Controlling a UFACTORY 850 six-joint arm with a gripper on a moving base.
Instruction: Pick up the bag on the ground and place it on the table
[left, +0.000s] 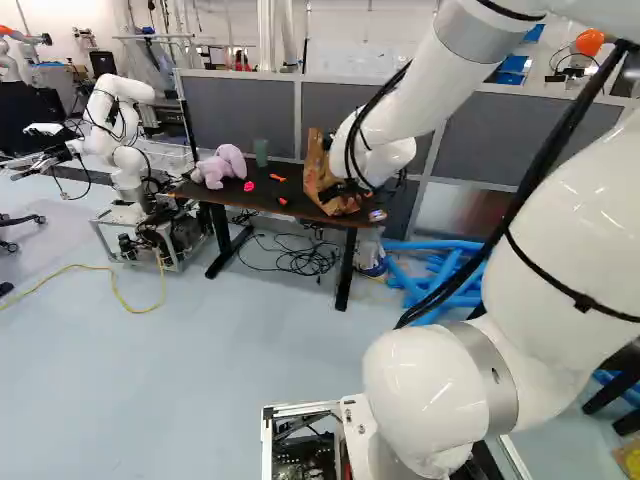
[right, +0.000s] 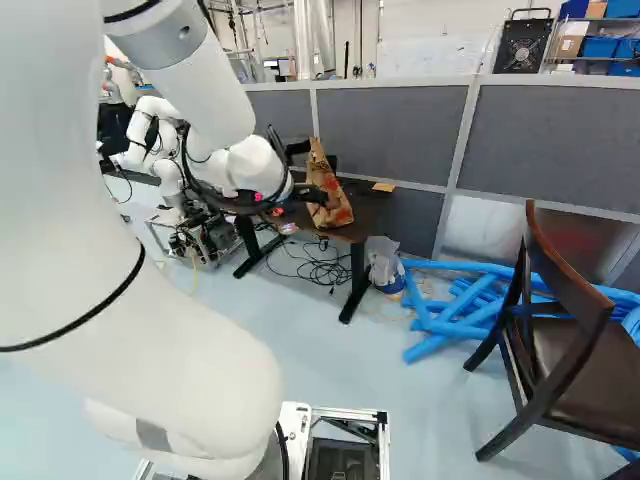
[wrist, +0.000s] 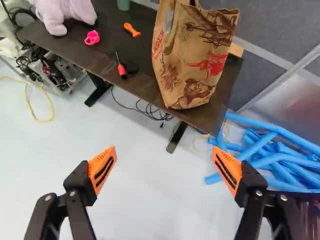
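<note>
And there's the bag (wrist: 185, 75), up on the table (wrist: 220, 110), standing on its base near the front edge at one end, mouth upward. The tabletop carries its weight, so I judge the placing as good as done. Its paper sides look soft and slightly crumpled, so I'd expect a nudge to fold or tip it, and that close edge leaves little margin. Beside it on the tabletop lie a red-handled screwdriver (wrist: 121, 71), an orange-handled tool (wrist: 132, 30) and a small pink item (wrist: 92, 37), then the plush toy (wrist: 65, 15) farther along; the bag has its own spot, well apart from the toy. Out to my gripper (wrist: 164, 157): the jaws are spread wide, orange pads (wrist: 102, 170) facing each other with nothing pinched between them, which makes sense with the bag supporting itself. It's ahead of the fingertips, and I see floor through the gap. Next I'd want a straight, gentle retreat, clear of the bag and the edge. Below, there are loose cables (wrist: 150, 112) under the table and blue tubes (wrist: 280, 165) heaped past its end, both worth avoiding if I drive the base.
</note>
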